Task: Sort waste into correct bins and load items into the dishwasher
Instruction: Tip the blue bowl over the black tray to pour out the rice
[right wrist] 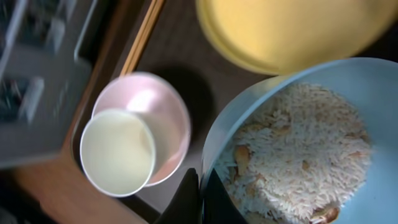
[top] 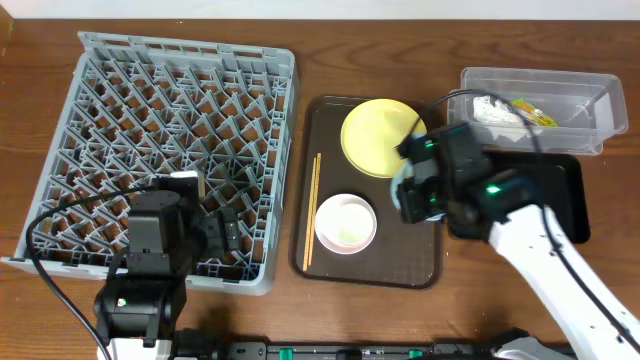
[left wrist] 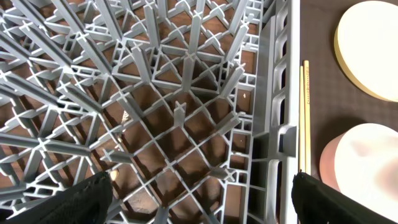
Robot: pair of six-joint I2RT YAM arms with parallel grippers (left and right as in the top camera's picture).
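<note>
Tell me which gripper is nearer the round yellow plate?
Right. The right gripper, holding a light blue bowl, is beside the plate; the left gripper hangs over the grey rack.

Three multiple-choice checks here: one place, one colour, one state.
1. Where are the chopsticks? A standing in a cup; B lying on the brown tray; C held by a pincer.
2. What colour is the bowl holding the rice scraps? A light blue; B red; C black.
3. How is the left pincer? A open above the dish rack; B shut on a spoon; C shut on a cloth.
Answers: B, along the tray's left side; A, blue rim in the right wrist view; A, fingers wide apart over the lattice.
</note>
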